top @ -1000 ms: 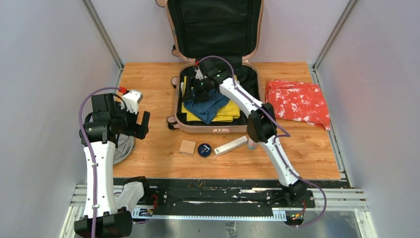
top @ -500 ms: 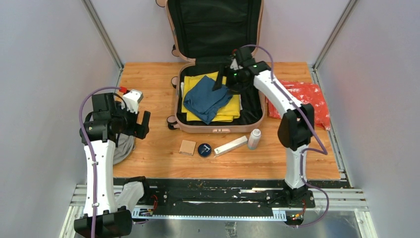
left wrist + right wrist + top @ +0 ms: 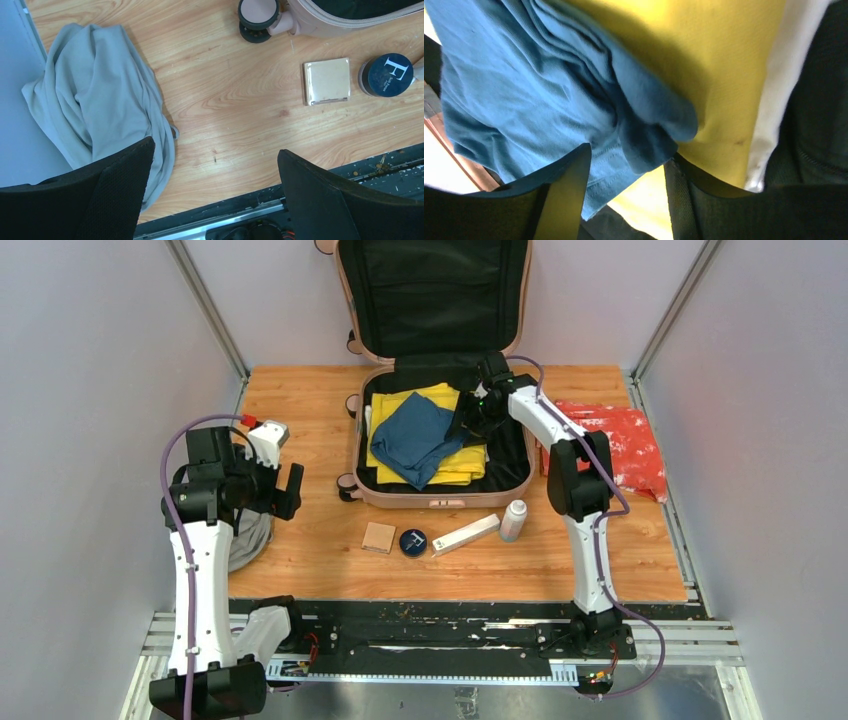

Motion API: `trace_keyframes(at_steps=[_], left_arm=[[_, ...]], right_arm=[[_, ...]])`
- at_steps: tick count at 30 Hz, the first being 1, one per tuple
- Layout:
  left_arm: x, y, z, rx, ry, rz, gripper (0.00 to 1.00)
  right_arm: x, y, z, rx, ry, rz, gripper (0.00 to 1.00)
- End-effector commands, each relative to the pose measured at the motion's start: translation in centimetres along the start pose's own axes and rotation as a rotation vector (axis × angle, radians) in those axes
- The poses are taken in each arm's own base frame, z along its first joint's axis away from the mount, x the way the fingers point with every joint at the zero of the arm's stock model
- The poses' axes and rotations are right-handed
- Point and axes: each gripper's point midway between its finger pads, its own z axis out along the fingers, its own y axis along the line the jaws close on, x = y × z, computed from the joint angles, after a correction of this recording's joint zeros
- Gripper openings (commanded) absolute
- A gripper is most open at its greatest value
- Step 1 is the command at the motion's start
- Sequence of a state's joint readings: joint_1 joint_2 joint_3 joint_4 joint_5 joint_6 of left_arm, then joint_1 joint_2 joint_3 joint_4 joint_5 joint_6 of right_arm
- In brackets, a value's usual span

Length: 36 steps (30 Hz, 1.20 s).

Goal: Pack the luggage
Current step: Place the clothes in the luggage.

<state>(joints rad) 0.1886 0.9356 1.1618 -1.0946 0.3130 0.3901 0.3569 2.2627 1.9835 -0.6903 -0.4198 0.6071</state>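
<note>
Two garments lie in the luggage [image 3: 430, 498], open at upper centre of the overhead view: blue cloth [image 3: 415, 440] over yellow cloth [image 3: 465, 468]. My right gripper [image 3: 626, 155] sits low at the blue one's right edge, jaws narrowly apart with its fold between them, probably to tidy it. My left gripper [image 3: 215, 150] hangs wide open at left, above the grey cloth [image 3: 95, 100].

walls [image 3: 100, 360]: plain pale grey | table [image 3: 320, 570]: light wood planks | light: even
</note>
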Motion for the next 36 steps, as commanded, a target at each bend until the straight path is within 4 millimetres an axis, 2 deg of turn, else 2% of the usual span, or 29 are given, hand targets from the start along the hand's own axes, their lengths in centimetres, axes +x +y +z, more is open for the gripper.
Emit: trace_keyframes(at_steps=[1,4,10,12,15,17,19,20,22,24,26,29,31,33,36], left_arm=[[-0.5,0.4,-0.8,-0.023,-0.015,0.009,1.0],[-0.6,0.4,-0.7,-0.019,-0.013,0.005,1.0],[-0.8,0.5,-0.6,-0.017,-0.01,0.001,1.0],[-0.9,0.5,-0.6,-0.015,-0.009,0.0,1.0],[-0.9,0.6,-0.6,-0.019,-0.007,-0.001,1.0],[-0.9,0.6,-0.6,-0.022,-0.007,0.001,1.0],[-0.9,0.7,-0.6,-0.024,-0.006,0.004,1.0],[-0.9,0.7,-0.7,-0.027,-0.007,0.003,1.0],[-0.9,0.7,-0.6,-0.025,-0.007,0.006,1.0],[-0.8,0.6,-0.5,-0.019,-0.006,0.004,1.0],[-0.6,0.4,-0.4,-0.009,-0.002,0.0,1.0],[-0.5,0.3,-0.2,-0.003,0.001,-0.002,1.0],[-0.3,0.2,-0.2,-0.001,0.0,-0.002,1.0],[-0.2,0.1,-0.2,0.003,0.001,0.002,1.0],[-0.1,0.0,0.0,0.012,0.006,0.003,1.0]], right_arm=[[-2.3,-0.2,0.2,-0.039,-0.017,0.025,0.51],[-3.3,0.9,0.3,-0.081,-0.03,0.005,0.41],[-5.4,2.3,0.9,-0.127,-0.067,-0.012,0.38],[-6.1,2.7,1.4,-0.147,-0.073,-0.005,0.31],[-6.8,3.4,2.2,-0.184,-0.07,0.007,0.16],[-7.0,3.5,2.6,-0.188,-0.071,0.006,0.12],[-6.7,3.3,2.5,-0.18,-0.062,-0.002,0.17],[-6.5,3.1,2.2,-0.172,-0.055,-0.009,0.23],[-6.2,2.6,1.2,-0.148,-0.052,-0.033,0.46],[-6.3,2.4,-0.9,-0.131,-0.07,-0.056,0.63],[-6.6,2.1,-3.8,-0.115,-0.11,-0.073,0.76],[-8.1,1.7,-10.2,-0.081,-0.221,-0.087,0.92],[-9.0,0.0,-14.1,-0.026,-0.295,-0.072,0.96],[-9.8,-2.7,-17.6,0.045,-0.371,-0.025,0.97],[-10.7,-8.4,-21.0,0.186,-0.461,0.092,0.97]])
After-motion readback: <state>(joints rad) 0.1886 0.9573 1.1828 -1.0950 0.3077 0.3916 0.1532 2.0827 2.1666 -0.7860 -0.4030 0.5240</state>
